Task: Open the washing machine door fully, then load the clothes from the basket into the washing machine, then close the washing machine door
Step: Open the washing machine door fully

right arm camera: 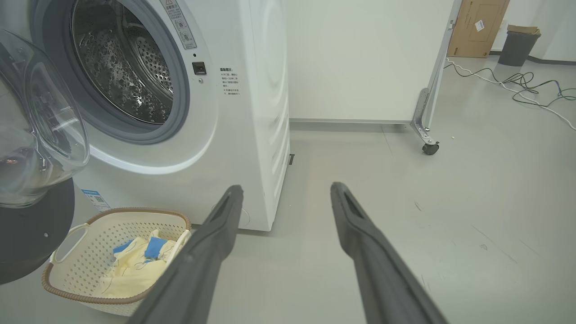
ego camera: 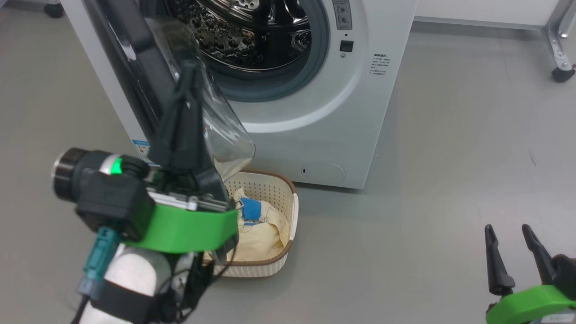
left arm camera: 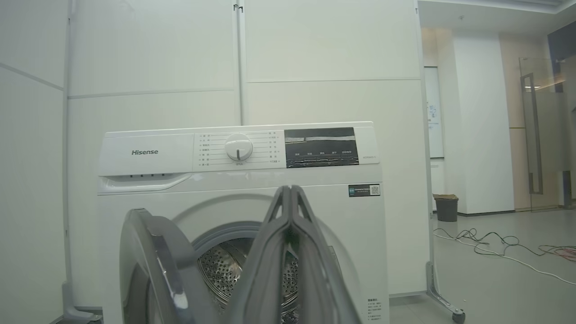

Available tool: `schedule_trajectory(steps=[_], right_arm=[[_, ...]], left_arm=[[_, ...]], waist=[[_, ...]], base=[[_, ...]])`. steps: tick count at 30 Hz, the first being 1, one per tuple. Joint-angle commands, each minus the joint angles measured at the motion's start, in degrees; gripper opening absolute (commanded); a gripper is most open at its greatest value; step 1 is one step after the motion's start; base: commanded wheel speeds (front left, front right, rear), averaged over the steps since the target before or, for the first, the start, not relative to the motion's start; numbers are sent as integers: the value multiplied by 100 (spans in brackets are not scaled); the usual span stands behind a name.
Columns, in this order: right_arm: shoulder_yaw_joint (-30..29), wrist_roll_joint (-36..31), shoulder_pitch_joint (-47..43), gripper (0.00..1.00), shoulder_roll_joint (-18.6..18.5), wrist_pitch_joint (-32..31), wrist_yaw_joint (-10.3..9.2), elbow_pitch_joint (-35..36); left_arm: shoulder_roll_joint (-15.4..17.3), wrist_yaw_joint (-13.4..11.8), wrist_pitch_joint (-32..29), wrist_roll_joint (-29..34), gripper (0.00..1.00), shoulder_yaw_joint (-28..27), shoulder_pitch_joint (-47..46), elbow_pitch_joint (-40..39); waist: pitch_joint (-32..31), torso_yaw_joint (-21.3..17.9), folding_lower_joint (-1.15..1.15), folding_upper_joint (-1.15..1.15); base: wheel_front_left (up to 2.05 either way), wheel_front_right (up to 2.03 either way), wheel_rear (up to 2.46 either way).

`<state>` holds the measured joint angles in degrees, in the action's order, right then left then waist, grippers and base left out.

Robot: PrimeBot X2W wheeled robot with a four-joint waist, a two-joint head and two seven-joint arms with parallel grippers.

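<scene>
Well, my left claw [ego camera: 191,67] is up in front of the washing machine door [ego camera: 139,58]. Its two dark fingers are pressed tight together, and I see nothing between them. In the head view the claw sits right by the door's clear glass bowl [ego camera: 225,130], but I cannot tell if it touches the glass. In the left wrist view the shut fingers point at the front of the washing machine [ego camera: 360,112].

The door is open. It swings out on my left side, and the big round hole is in plain sight. I can see the shiny steel drum [ego camera: 252,36] with its little holes.

The basket [ego camera: 293,211] sits on the grey floor [ego camera: 427,180], just in front of the machine and under the glass bowl. The clothes [ego camera: 261,236] lie inside it in a soft yellow pile with a blue patch on top.

My right claw [ego camera: 507,231] is low on my right side. Its fingers are spread wide apart and it holds nothing. It hangs over the floor, well apart from the basket.
</scene>
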<state>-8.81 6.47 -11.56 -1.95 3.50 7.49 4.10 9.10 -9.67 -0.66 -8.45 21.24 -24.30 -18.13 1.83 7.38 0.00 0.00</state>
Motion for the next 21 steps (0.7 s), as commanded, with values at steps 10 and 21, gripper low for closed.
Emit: schedule_trajectory(steps=[10, 21], right_arm=[[171, 28, 150, 100, -93, -9, 0, 121], [192, 89, 136, 100, -93, -11, 0, 30]], left_arm=[[-385, -55, -659, -490, 0, 649, 514, -292], [-511, -373, -455, -1103, 0, 423, 1026, 786]], waist=[[-62, -104, 0, 0], [-86, -152, 0, 0]], base=[[0, 0, 0], [0, 0, 0]])
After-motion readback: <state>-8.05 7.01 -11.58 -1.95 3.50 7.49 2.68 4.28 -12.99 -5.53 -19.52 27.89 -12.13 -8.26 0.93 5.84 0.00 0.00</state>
